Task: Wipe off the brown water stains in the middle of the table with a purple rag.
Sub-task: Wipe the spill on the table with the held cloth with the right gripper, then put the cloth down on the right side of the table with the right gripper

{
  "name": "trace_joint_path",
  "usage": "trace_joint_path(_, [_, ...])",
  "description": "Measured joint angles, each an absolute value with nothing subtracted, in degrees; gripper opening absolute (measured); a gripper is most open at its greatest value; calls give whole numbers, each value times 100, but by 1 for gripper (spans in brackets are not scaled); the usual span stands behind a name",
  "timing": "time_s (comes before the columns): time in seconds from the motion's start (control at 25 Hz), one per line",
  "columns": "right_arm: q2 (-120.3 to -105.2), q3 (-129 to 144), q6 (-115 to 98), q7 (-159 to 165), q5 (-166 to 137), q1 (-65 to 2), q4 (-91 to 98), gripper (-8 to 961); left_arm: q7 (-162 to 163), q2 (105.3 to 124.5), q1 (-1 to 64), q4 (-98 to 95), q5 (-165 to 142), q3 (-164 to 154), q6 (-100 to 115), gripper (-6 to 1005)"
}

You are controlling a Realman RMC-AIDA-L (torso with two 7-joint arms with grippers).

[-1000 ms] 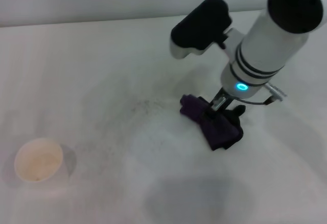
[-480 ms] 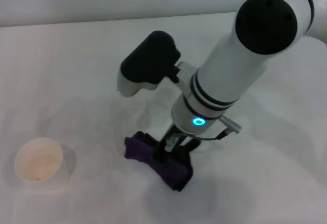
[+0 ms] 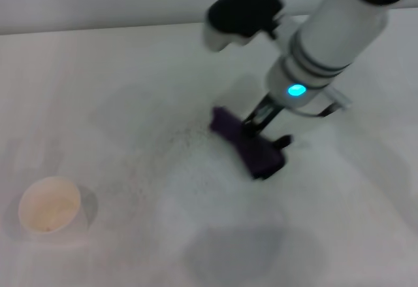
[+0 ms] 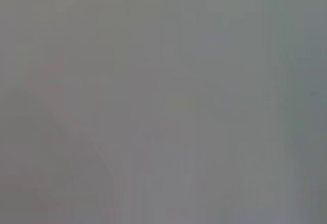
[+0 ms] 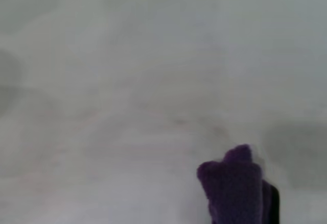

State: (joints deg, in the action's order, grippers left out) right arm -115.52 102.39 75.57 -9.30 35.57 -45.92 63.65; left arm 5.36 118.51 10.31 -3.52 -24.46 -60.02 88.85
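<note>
Purple rag (image 3: pixel 247 143) farther back-right now, diagonal, clamped in right end effector (image 3: pixel 261 125).

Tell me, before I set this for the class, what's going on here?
The robot's right hand holds a purple rag pressed flat on the white table, near its middle, as if wiping. No brown stain shows now, only faint grey speckles beside the rag. A paper cup stands apart at the robot's left. The left hand is out of sight.
</note>
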Motion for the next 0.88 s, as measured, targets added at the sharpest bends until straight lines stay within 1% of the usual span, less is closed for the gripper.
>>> trace_joint_path(0.2, [-11539,9408,7707,-1286,3067,-4563,5869,136,536,11857,1040,-352,-2443,-6003,8885,866])
trace_joint_path(0.44, [-11534,8735,7631,-1549,2567,-4344,5734,145,536,11869,1042,-352,-2443,-6003,8893,867])
trace_joint_path(0.88, [-11541,8397,7592,-2451,3155,-4214,5731,160,536,11893,1088,-351,-2433,-6003,8929,868])
